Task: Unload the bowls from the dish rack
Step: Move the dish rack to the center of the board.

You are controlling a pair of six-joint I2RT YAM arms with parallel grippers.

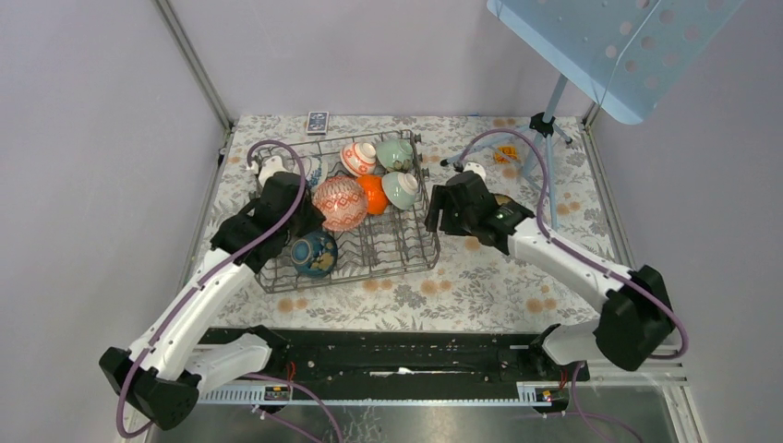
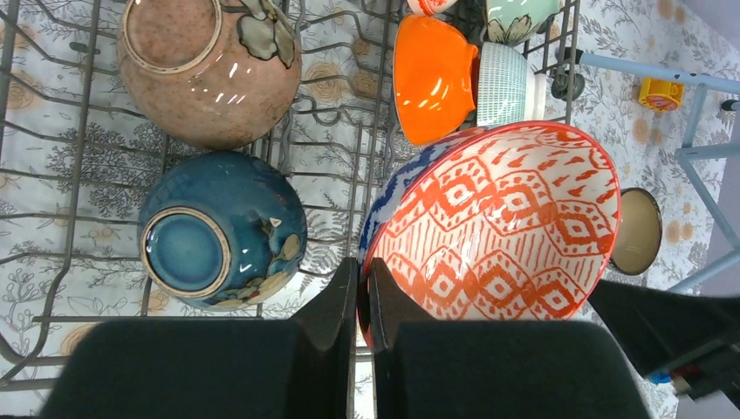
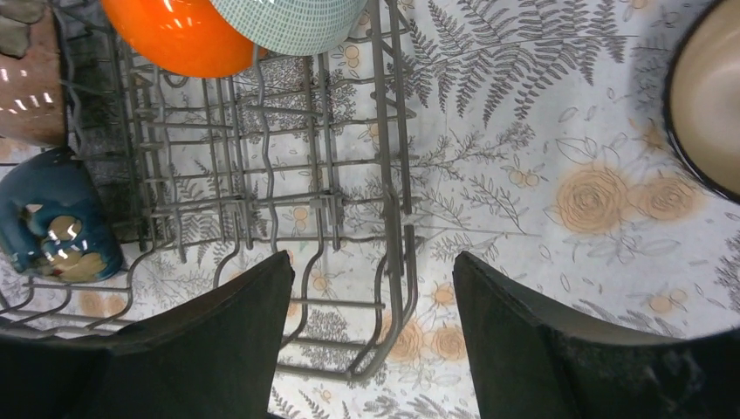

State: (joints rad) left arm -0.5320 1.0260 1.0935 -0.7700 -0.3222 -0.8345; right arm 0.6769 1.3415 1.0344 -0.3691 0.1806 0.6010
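1. The table has a flower cloth on it.
2. The rack sits flat on the left part of the table, open side up, with its tines pointing up. It looks about as wide as it is deep, so I cannot tell its long side.
3. The left pincer is over the left part of the rack. It is closed tight on the rim of the red bowl.
4. The right pincer is open and holds nothing. It hangs over the right edge of the rack, near the front corner.
5. The red bowl is held up in the air above the rack.
6. The blue bowl lies upside down in the rack.
7. The orange bowl stands on its edge farther back in the rack.
8. The tan bowl sits on the cloth, outside the rack on its right.
9. A small dark card lies behind the rack. Its print is too small to read.
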